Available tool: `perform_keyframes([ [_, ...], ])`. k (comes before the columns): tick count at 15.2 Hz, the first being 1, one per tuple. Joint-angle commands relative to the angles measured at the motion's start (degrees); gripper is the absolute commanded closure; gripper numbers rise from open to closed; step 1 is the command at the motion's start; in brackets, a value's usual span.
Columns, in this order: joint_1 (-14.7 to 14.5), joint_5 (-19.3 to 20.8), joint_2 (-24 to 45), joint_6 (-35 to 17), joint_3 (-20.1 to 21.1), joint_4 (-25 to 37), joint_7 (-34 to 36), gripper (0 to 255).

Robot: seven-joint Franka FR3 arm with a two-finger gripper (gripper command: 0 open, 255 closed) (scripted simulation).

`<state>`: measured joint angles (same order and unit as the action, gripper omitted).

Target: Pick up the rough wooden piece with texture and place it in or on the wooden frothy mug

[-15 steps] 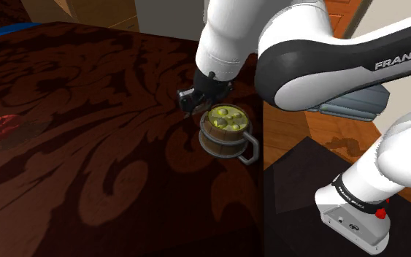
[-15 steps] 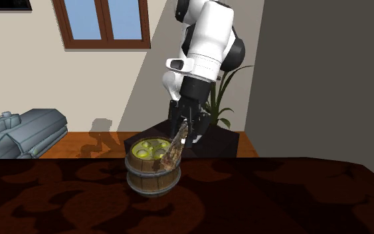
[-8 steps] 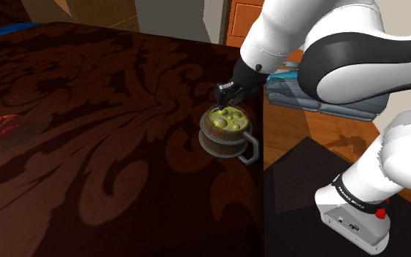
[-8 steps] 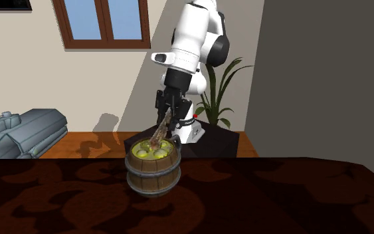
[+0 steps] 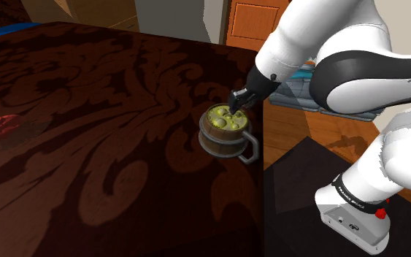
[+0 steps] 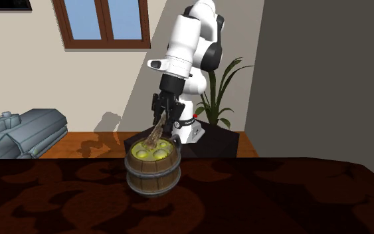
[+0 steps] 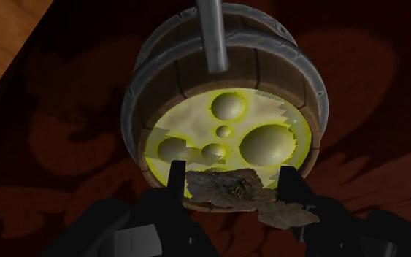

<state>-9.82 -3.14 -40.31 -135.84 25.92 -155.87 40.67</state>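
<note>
While the gripper (image 7: 229,175) pinches the wood piece (image 7: 234,191), it hangs tilted just over the mug (image 5: 224,139), above the froth's (image 7: 225,131) near edge; the piece's lower end may touch the froth; the mug stands by the table's (image 5: 87,146) edge nearest the stand (image 5: 357,212); wide tabletop stretches to the shoulder view's left.

One mug (image 5: 225,136), one wood piece (image 7: 225,187), one arm (image 5: 342,66), one tool (image 6: 165,116), one plant (image 6: 224,86) and one window (image 6: 105,18) are counted.
</note>
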Motion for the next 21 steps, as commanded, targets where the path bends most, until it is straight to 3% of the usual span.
perform_keyframes([
  [1, 0.2, 0.0, 0.8, -1.9, 0.5, -1.3, 0.4, 255],
  [9, 1.3, 0.5, 4.4, -9.2, 3.0, -5.0, 2.4, 255],
  [16, 1.3, 0.5, 4.4, -9.2, 3.0, -5.0, 2.4, 255],
  [17, 1.3, 0.5, 4.4, -9.2, 3.0, -5.0, 2.4, 0],
  [21, 1.3, 0.5, 4.5, -9.3, 3.0, -5.0, 2.4, 0],
])
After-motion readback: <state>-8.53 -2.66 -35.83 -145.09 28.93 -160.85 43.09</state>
